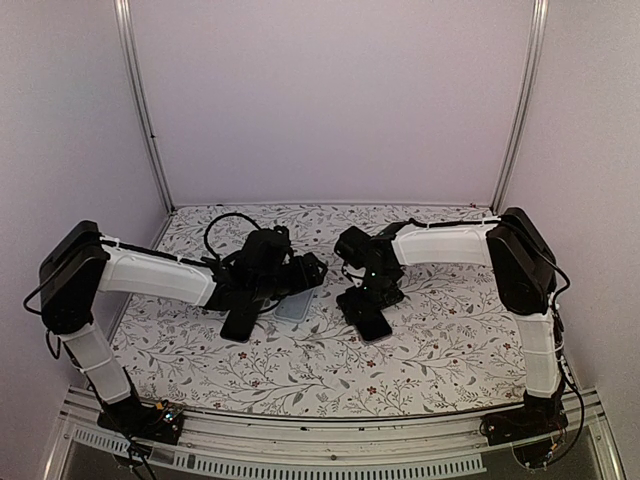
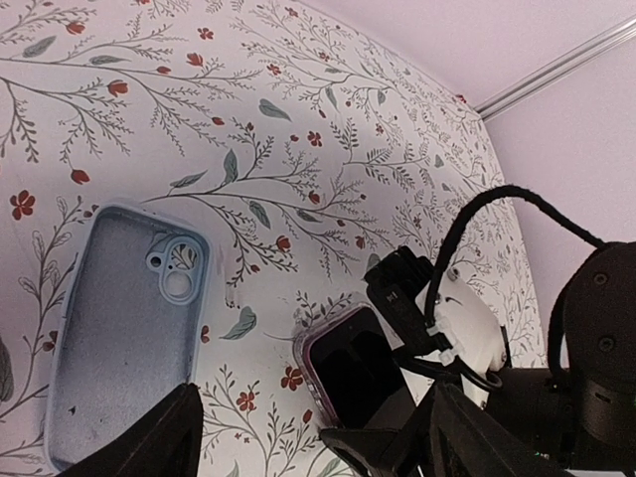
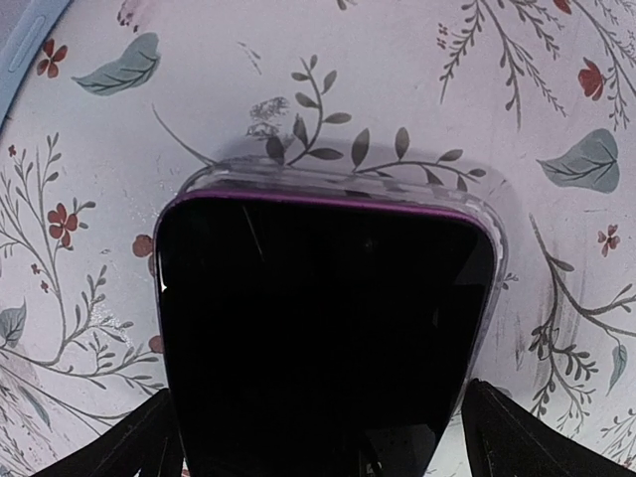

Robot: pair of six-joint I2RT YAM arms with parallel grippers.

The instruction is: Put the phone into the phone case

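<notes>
- While my right gripper (image 3: 328,442) stands spread, a finger on either side, the phone (image 3: 328,328) lies screen-up in the clear case (image 3: 338,179), mid-desk (image 1: 430,365).
- My left gripper (image 2: 313,442) is spread too, by the blue case (image 2: 124,338).
- Both cases lie well apart from every desk edge.

Phone (image 3: 318,338) seated in a phone case (image 3: 338,182), both laid flat on the table (image 1: 330,375), second case (image 2: 119,328) laid apart at the phone's nine o'clock in the top view.

Floral table (image 2: 298,119): phone (image 2: 363,378), blue case (image 2: 124,328)
</notes>
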